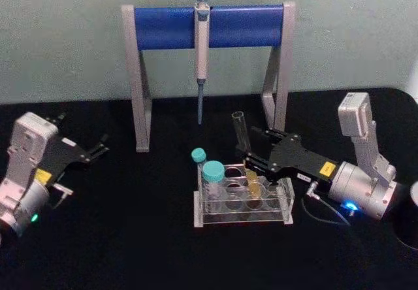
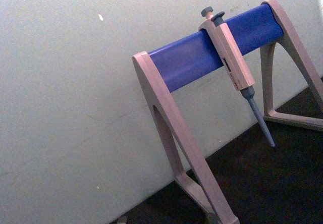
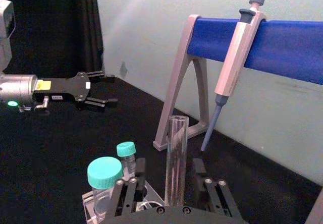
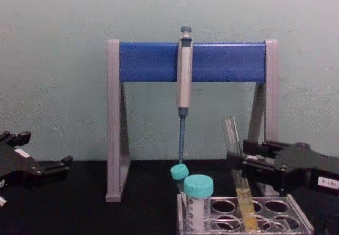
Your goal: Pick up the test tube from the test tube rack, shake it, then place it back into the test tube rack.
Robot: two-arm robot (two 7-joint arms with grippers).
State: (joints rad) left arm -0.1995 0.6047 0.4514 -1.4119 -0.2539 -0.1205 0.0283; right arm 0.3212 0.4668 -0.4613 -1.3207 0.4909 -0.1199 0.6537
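Observation:
The test tube [image 1: 243,147] is a long clear glass tube with yellow liquid low down. It leans in a back hole of the clear test tube rack [image 1: 243,219] at the table's middle. My right gripper [image 1: 250,161] reaches in from the right and straddles the tube's middle, open. In the right wrist view the tube [image 3: 176,158] stands between the fingers [image 3: 140,167] with a gap on both sides. The chest view shows the tube [image 4: 234,150] with its bottom down in the rack [image 4: 275,207]. My left gripper [image 1: 99,149] rests open at the far left.
Two teal-capped tubes [image 1: 213,172] stand in the rack's left end. Behind the rack stands a tall grey-legged stand with a blue crossbar [image 1: 209,27], and a pipette [image 1: 202,55] hangs from it, tip just behind the rack. A black tabletop lies all around.

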